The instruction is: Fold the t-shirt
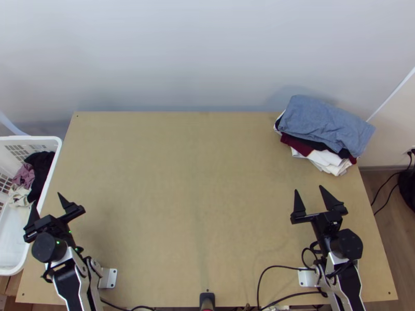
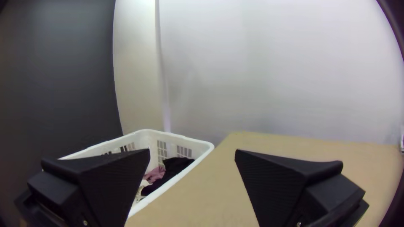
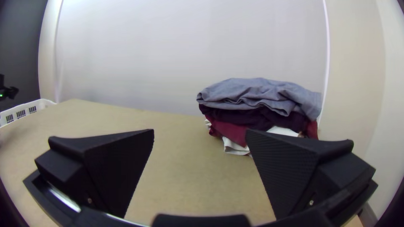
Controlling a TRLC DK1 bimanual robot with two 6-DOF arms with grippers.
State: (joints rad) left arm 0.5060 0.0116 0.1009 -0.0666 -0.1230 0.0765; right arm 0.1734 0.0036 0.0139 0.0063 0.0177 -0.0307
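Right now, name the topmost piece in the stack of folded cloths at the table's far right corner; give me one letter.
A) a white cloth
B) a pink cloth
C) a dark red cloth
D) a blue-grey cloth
D: the blue-grey cloth lies uppermost, with the dark red cloth and white cloth below it.

In the top view, a light wooden table (image 1: 197, 171) fills the middle, its far edge at twelve o'clock against a smooth white wall (image 1: 207, 52). A pale strip (image 1: 391, 93) slants down at two o'clock, beside a beige wall (image 1: 397, 122). At three o'clock sits a wall socket (image 1: 407, 152); grey-brown wood flooring (image 1: 386, 228) shows at four. Soft light whitens the wall. In the left wrist view, a dark grey surface (image 2: 54, 75) adjoins a cream panel (image 2: 136, 63).
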